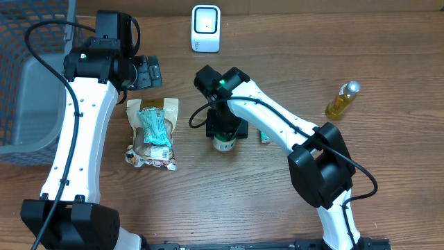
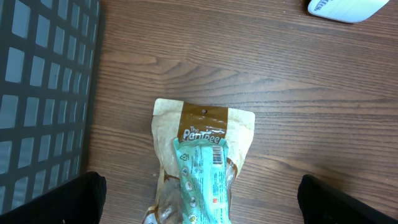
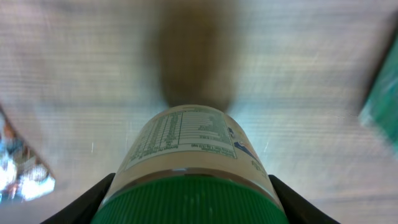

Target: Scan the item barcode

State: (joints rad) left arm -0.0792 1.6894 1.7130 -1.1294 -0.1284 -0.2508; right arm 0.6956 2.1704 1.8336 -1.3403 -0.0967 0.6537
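Mid-table, slightly right of centre: right tool [image 1: 223, 130] sits directly over a green-capped bottle [image 3: 186, 143], fingers [image 3: 93, 200] pressed to either side of the cap. Reads as clenched on the bottle, which appears upright on the table [image 1: 291, 62]. Long axis runs vertical, in line with the tool, cap up toward the wrist camera. Printed label panel wraps the side wall; barcode itself not made out from any view. White barcode scanner [image 1: 206, 28] stands at the far edge, well apart from the bottle and a little to its left. Judgement: the coming move turns on this, since lifting alone will not do. The upright bottle likely needs tipping or turning so the label side faces the scanner window. Right arm is clearly the nearer one and has the item. Left tool [image 1: 146, 71] is spread wide and empty, poised above a snack pouch [image 2: 202, 165] beside a dark mesh basket [image 2: 43, 93]. Oil bottle [image 1: 342, 101] lies off to the right.
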